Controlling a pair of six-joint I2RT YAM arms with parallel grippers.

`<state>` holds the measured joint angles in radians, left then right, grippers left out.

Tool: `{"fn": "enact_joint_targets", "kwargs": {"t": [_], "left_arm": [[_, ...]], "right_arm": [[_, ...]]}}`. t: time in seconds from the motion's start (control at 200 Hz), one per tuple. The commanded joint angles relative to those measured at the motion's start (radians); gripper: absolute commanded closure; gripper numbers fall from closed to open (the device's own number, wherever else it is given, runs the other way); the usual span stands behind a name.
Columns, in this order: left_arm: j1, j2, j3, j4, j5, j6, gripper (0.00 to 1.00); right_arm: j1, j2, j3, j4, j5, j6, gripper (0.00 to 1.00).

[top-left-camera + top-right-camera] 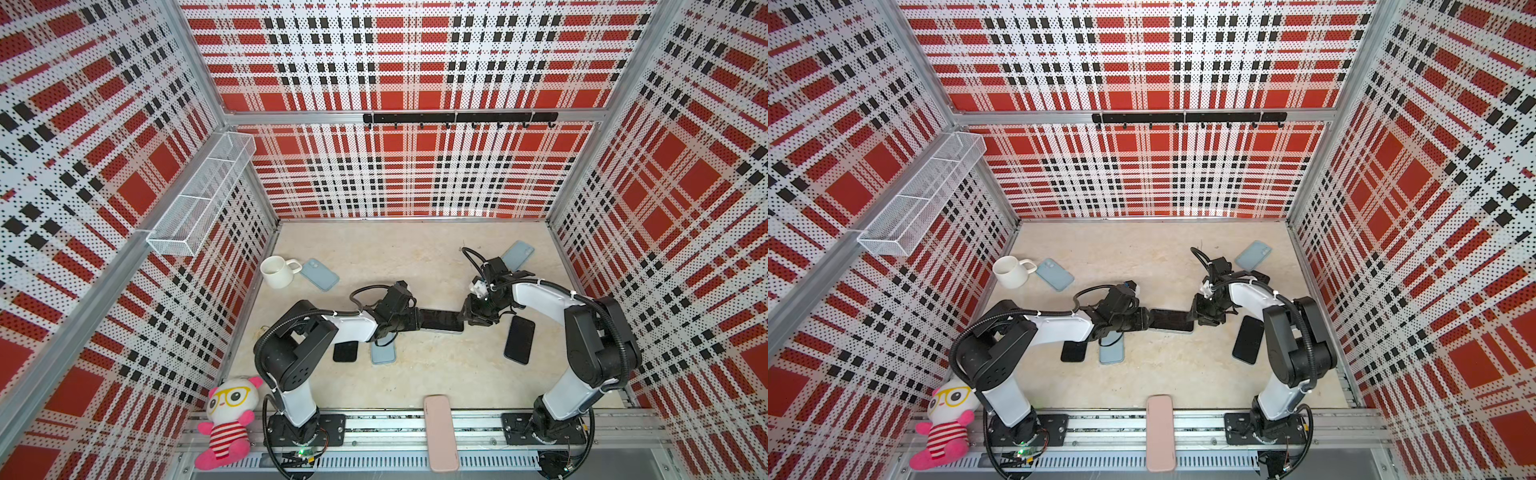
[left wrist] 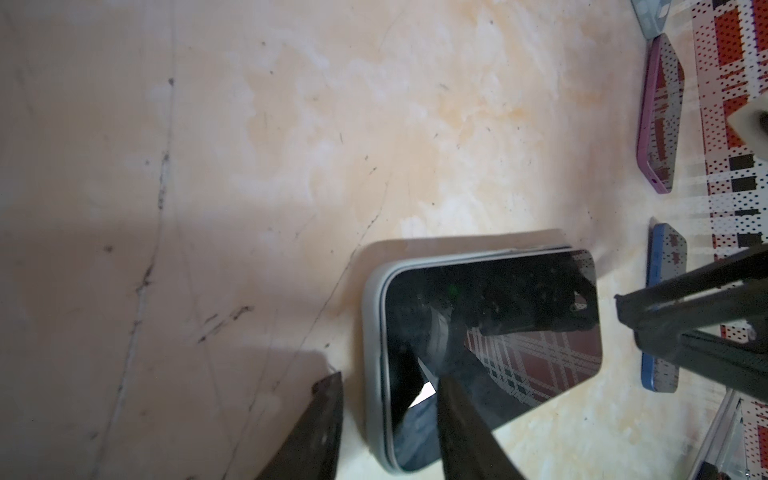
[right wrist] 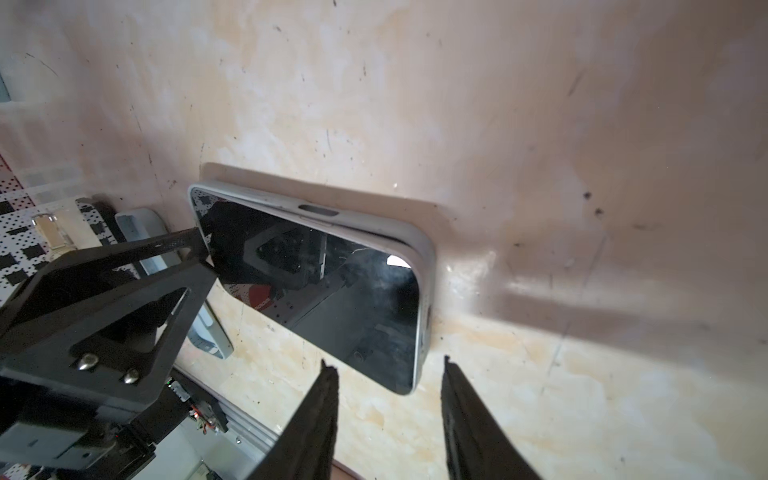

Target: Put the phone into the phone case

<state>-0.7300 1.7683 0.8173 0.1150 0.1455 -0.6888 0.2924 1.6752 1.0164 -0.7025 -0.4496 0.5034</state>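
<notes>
The phone [image 1: 441, 320], black screen up, lies in a pale grey phone case [image 2: 373, 332] mid-table in both top views. One long edge of the phone [image 3: 332, 299] seems to ride a little above the case rim [image 3: 428, 266]. My left gripper [image 2: 388, 378] is open across the phone's left end. One finger rests over the screen; the other stands off the case with a gap. My right gripper [image 3: 388, 370] is open just off the phone's right end, and a corner of the phone lies between its fingers without touching them. In a top view the grippers [image 1: 417, 322] [image 1: 467, 320] face each other.
A white mug [image 1: 277, 272] and a blue phone [image 1: 319, 275] sit at the back left, and another blue one [image 1: 517, 255] at the back right. A black phone [image 1: 519, 340] lies by the right arm, and black [image 1: 345, 351] and light blue [image 1: 383, 353] ones under the left arm. A pink case [image 1: 440, 432] and a plush toy [image 1: 228, 419] are at the front.
</notes>
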Motion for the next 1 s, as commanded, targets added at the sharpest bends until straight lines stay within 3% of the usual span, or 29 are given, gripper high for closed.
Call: {"fn": "enact_joint_targets", "kwargs": {"t": [0.0,0.421,0.997], "left_arm": [[-0.014,0.053,-0.003,-0.081,0.002,0.012,0.61],[-0.024,0.101,0.005,-0.106,-0.018,0.014,0.7],[-0.035,0.145,-0.013,-0.123,-0.047,0.02,0.83]], "right_arm": [[0.007,-0.034,-0.02,-0.027,0.037,-0.017,0.62],[0.013,-0.015,-0.075,0.06,-0.016,0.004,0.77],[0.068,0.009,-0.08,0.073,-0.01,0.026,0.82]]}}
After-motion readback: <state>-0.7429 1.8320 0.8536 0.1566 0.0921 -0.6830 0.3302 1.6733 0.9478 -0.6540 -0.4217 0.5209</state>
